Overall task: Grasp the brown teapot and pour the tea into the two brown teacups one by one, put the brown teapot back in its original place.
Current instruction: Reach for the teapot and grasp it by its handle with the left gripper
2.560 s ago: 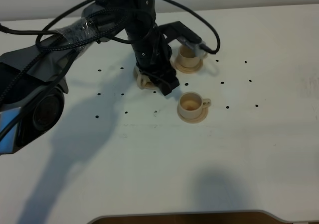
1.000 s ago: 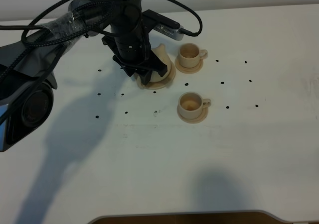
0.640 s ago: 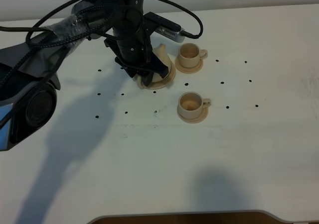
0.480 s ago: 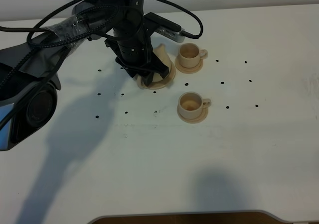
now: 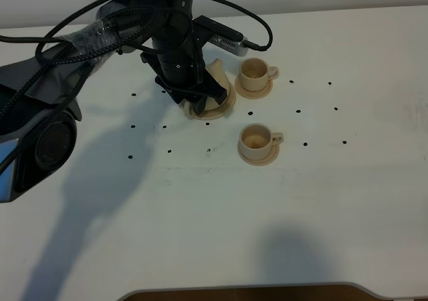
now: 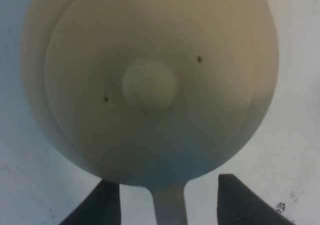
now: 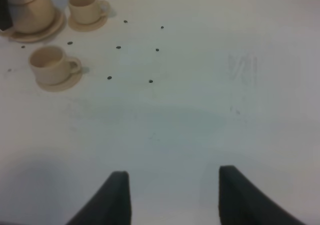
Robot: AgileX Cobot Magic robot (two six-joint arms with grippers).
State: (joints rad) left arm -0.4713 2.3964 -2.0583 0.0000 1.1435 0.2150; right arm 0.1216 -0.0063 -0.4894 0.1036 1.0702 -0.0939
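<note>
The brown teapot (image 5: 215, 80) stands upright on its wide saucer plate (image 5: 219, 111), spout toward the far cup. My left gripper (image 5: 194, 100) hangs over it. In the left wrist view the lid (image 6: 149, 81) fills the frame and the loop handle (image 6: 170, 210) lies between the two fingers (image 6: 105, 205), which stand apart and do not touch it. One brown teacup (image 5: 256, 73) sits on its saucer right of the teapot, the other (image 5: 257, 139) nearer the front. My right gripper (image 7: 172, 195) is open and empty over bare table, out of the exterior view.
The white table (image 5: 321, 201) carries small black dots (image 5: 305, 143) around the cups. The left arm's cables (image 5: 87, 33) loop over the far left. The right wrist view shows the teapot (image 7: 30, 10) and both cups (image 7: 50, 65) far from that gripper.
2.6 s ago the left arm was above and to the right of the teapot, which stood on its plate. It has since swung back over the teapot. Over the last second the arm has barely moved.
</note>
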